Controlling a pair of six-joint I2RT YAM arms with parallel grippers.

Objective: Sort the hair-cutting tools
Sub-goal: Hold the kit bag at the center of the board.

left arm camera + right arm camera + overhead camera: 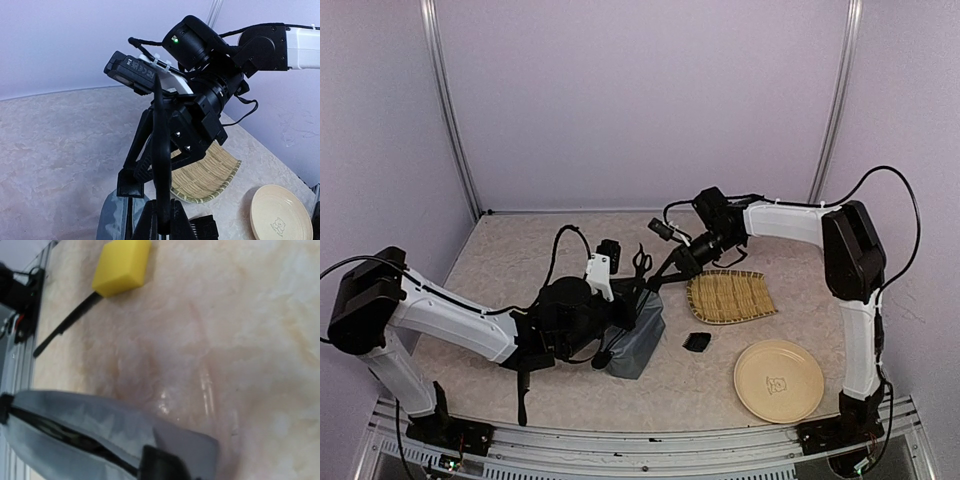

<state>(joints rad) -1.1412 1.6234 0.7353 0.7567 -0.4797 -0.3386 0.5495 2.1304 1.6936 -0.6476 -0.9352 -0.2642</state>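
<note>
My left gripper (628, 300) (165, 220) is shut on a pair of black-handled scissors (642, 262) (159, 145), held upright over the grey-blue pouch (638, 340) (111, 220). My right gripper (655, 288) (132, 182) reaches down from the right and is closing on the pouch's far edge; one black fingertip (160, 465) shows on the pouch (75, 430). The pouch's zip gapes open. The long black comb (523, 393) (65, 325) lies near the front left. The small black clipper guard (697, 342) (206, 227) lies right of the pouch. The clipper and the second scissors are not visible.
A woven bamboo tray (730, 297) (210, 175) lies right of the pouch, with a beige plate (778, 378) (280, 215) nearer the front right. A yellow sponge (122, 265) sits by the comb's end. The two arms are close together over the pouch.
</note>
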